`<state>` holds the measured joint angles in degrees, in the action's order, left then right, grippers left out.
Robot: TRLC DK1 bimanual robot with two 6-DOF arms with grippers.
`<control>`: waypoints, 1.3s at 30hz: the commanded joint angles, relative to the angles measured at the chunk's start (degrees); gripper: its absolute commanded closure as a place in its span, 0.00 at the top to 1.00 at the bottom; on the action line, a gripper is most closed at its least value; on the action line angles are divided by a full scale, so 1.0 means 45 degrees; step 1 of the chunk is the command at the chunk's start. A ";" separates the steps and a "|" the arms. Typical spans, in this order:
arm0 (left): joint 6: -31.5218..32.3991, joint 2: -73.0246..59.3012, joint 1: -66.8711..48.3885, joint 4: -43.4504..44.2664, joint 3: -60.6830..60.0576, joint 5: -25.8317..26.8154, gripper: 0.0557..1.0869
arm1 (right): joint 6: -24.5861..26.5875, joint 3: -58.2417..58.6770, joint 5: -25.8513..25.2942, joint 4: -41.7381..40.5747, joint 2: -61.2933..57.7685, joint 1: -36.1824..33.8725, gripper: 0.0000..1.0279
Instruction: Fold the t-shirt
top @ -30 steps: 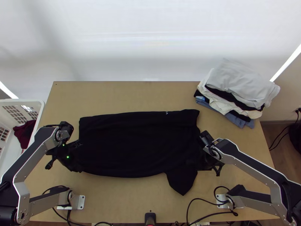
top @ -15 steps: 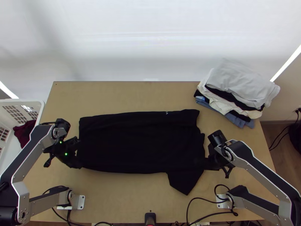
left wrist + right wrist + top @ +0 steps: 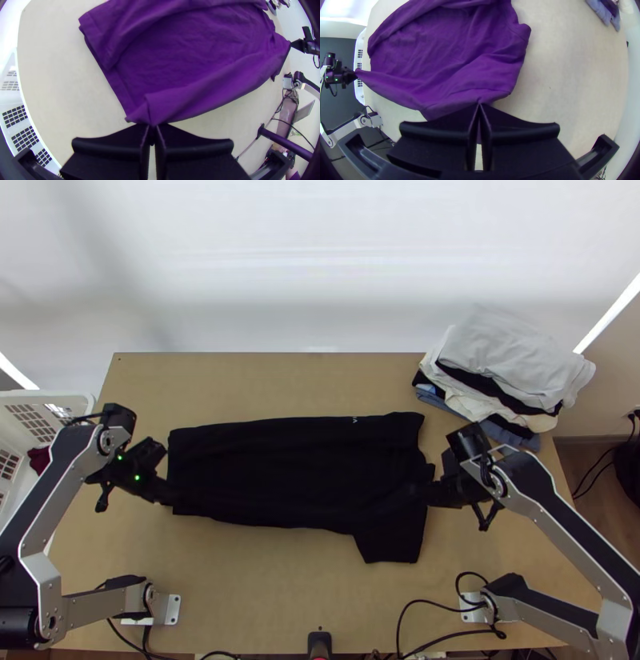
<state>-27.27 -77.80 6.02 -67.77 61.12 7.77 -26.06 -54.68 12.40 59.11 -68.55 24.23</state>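
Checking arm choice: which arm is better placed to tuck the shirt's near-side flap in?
Right, I'd judge: the right pincer grips the shirt close beside that flap, while the left pincer holds the opposite end.

T-shirt (image 3: 296, 468) lay across the middle of the table (image 3: 264, 596), one part jutting toward the near edge, right of its centre. Clothes stack (image 3: 512, 360) sat on the table's far right corner, behind and to the right of the t-shirt. Basket (image 3: 52, 394) stood just beside the table's left edge (another cloth (image 3: 38, 458) was in it). Near edge: left mounting plate (image 3: 172, 610) and right mounting plate (image 3: 472, 608) were on the table, before the t-shirt, with cables (image 3: 436, 638) near them. Wall (image 3: 320, 268) was behind the table.
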 commanded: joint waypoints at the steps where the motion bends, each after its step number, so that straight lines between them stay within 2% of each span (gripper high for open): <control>1: 0.0630 -0.0524 0.0342 0.0528 0.0714 0.0070 0.04 | 0.0089 -0.0721 -0.0139 0.0165 -0.0664 -0.0111 0.03; 13: 0.1059 -0.1422 0.0517 0.0704 0.2159 0.0090 0.04 | 0.0206 -0.4432 -0.0374 -0.0206 -0.3711 -0.1302 0.03; 28: 0.1997 -0.3883 0.0342 0.0860 0.5148 0.0090 0.04 | 0.0167 -0.8514 -0.0706 -0.0812 -0.7969 -0.1361 0.03; 39: 0.2251 -0.5778 0.0478 0.1368 0.5968 0.0090 0.04 | 0.0187 -1.0467 -0.1252 -0.0890 -1.0274 -0.1810 0.03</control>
<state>-18.00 -101.93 7.64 -61.91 86.59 7.94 -25.43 -99.44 7.90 55.31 -113.01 16.99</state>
